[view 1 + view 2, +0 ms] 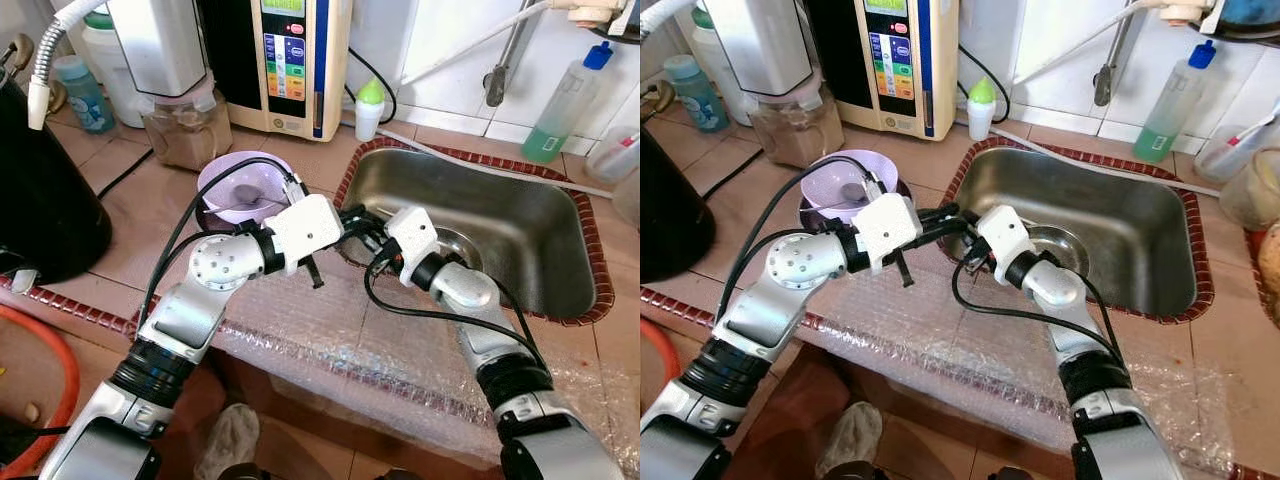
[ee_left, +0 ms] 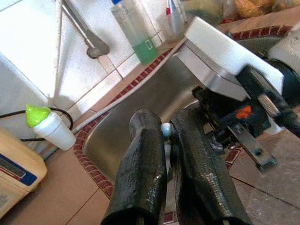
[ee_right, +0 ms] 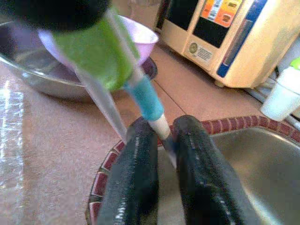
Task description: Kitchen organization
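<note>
Right wrist view is giving you the clearest read: the right gripper (image 3: 164,136) is pinching the pale lower end of a slender green, blue and white utensil (image 3: 140,89), its two black fingers (image 3: 133,164) nearly touching around it. The utensil's long axis is running up and away from those fingers, toward the shallow lilac plastic bowl (image 1: 225,180) on the counter, with the green part farthest out. From the head cameras you are seeing both grippers meeting tip to tip over the left rim of the stainless steel sink (image 1: 520,235). The left gripper (image 2: 165,129) is also closed to a narrow gap, with a small pale tip sitting between its fingers. Both arms are equally near, so judge which one is releasing first.
</note>
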Motion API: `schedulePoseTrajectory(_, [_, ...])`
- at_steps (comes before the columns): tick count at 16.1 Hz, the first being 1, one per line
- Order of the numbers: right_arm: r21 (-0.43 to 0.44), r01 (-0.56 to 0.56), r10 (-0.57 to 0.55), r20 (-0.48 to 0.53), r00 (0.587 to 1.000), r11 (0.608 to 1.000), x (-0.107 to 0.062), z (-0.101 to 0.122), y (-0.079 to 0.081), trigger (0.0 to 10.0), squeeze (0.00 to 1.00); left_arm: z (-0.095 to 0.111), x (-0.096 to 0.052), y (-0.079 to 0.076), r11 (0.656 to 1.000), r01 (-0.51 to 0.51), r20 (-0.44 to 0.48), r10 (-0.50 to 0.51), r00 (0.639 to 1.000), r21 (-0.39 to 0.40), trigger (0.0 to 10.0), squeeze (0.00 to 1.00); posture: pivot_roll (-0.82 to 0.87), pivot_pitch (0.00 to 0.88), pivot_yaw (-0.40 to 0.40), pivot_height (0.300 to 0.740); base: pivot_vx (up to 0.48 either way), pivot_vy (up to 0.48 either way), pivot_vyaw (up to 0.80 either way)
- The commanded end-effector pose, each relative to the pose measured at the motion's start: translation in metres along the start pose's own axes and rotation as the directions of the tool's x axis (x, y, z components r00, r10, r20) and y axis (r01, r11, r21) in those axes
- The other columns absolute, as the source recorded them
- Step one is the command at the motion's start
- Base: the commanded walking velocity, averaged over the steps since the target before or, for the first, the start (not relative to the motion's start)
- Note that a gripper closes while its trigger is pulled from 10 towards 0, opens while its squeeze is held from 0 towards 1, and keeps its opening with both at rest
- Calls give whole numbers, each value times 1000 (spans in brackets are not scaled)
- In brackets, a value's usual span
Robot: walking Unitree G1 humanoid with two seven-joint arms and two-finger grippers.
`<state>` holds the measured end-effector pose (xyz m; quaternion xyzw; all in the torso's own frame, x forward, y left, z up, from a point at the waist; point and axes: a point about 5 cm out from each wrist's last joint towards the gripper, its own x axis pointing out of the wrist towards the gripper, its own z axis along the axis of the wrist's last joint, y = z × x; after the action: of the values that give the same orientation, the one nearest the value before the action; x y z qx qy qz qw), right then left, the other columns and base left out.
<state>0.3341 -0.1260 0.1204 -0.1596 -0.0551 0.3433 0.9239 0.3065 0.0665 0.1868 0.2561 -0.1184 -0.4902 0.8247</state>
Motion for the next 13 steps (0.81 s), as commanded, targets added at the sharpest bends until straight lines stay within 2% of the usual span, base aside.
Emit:
schedulePoseTrajectory(1, [-9, 1, -1, 6, 1000, 1000, 3, 1, 0, 0, 0, 8, 1, -1, 1000, 22, 30, -23, 999, 15, 2510, 0, 9, 0, 0, 740, 0, 0, 0])
schedulePoseTrajectory(7, [33, 196, -196, -13, 981, 980, 7, -4, -17, 0, 0, 7, -1, 2, 1000, 1, 25, -2, 1000, 3, 2588, 0, 50, 0, -6, 740, 0, 0, 0])
schedulePoseTrajectory(9, [25, 229, -229, -18, 973, 973, 7, -4, -20, 0, 0, 6, -3, 4, 1000, -5, 20, 5, 1000, 3, 2667, 0, 50, 0, -3, 740, 0, 0, 0])
schedulePoseTrajectory(10, [23, 249, -249, -19, 968, 968, 7, -5, -22, 0, 0, 5, -3, 5, 1000, -13, 17, 13, 1000, -2, 4627, 0, 49, 0, 0, 740, 0, 0, 0])
schedulePoseTrajectory(11, [25, 274, -273, -27, 962, 961, 5, -6, -26, 0, 0, 3, -2, 5, 999, -10, 20, 10, 1000, -34, 10000, 1000, 40, 0, 3, 740, 0, 0, 0])
schedulePoseTrajectory(13, [-10, 324, -324, -62, 944, 946, 0, -10, -34, 0, 0, 1, -1, 2, 999, 7, 26, -5, 1000, -48, 10000, 1000, 31, 0, 2, 740, 0, 0, 0])
